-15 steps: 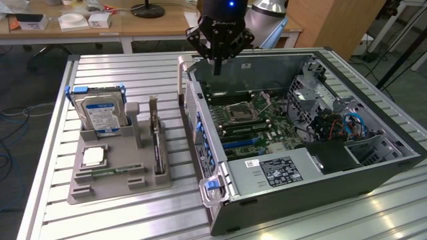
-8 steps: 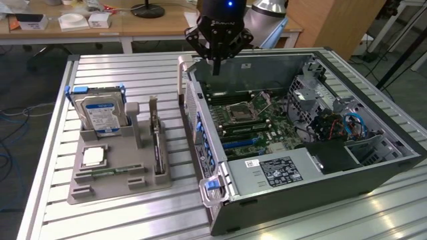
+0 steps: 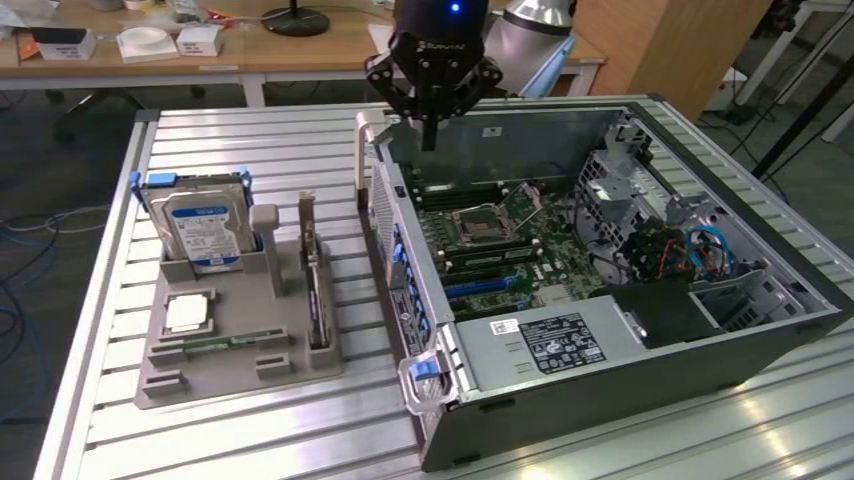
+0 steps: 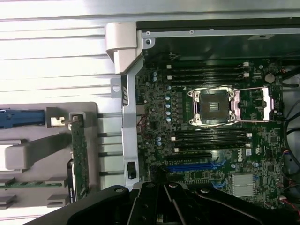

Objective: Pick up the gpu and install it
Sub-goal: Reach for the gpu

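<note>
Black fingers (image 3: pixel 430 130) pressed together, holding nothing, above the open metal case (image 3: pixel 694 350); the gpu (image 3: pixel 316 290), a thin flat card, stands on edge in the grey tray (image 3: pixel 227 385) on the ribbed table (image 3: pixel 227 140)

This looks like a robot lab or workshop. A big silvery metal table with long ribs (image 3: pixel 240 150) holds a dark grey computer box (image 3: pixel 641 400) lying open on its side, so the green board full of little parts (image 4: pixel 154 93) shows. A black robot gripper (image 3: pixel 430 140) hangs over the box. Beside the box sits a grey plastic holder (image 3: pixel 240 372) with computer parts standing in its slots. Behind the table is a long wooden desk (image 3: pixel 334 55) with small white boxes (image 3: pixel 147 42) on it. Loose wires (image 3: pixel 40 225) lie on the floor.
</note>
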Robot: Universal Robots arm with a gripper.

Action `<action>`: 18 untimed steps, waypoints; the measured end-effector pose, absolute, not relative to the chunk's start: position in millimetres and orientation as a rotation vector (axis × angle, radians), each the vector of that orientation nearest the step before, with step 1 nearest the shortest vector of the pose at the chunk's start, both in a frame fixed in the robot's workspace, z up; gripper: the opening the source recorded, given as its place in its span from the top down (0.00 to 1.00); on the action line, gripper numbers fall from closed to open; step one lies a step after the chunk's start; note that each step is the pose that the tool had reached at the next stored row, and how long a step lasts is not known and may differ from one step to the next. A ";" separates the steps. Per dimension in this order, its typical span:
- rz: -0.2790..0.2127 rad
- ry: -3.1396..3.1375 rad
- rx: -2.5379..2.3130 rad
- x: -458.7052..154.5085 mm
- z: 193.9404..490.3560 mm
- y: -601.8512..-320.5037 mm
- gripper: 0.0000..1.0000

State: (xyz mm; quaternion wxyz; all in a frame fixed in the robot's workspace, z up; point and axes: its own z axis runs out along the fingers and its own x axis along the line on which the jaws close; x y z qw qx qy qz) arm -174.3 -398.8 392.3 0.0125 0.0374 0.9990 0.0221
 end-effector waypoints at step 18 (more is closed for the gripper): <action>0.069 3.114 0.116 -188.5 392.3 -398.9 0.89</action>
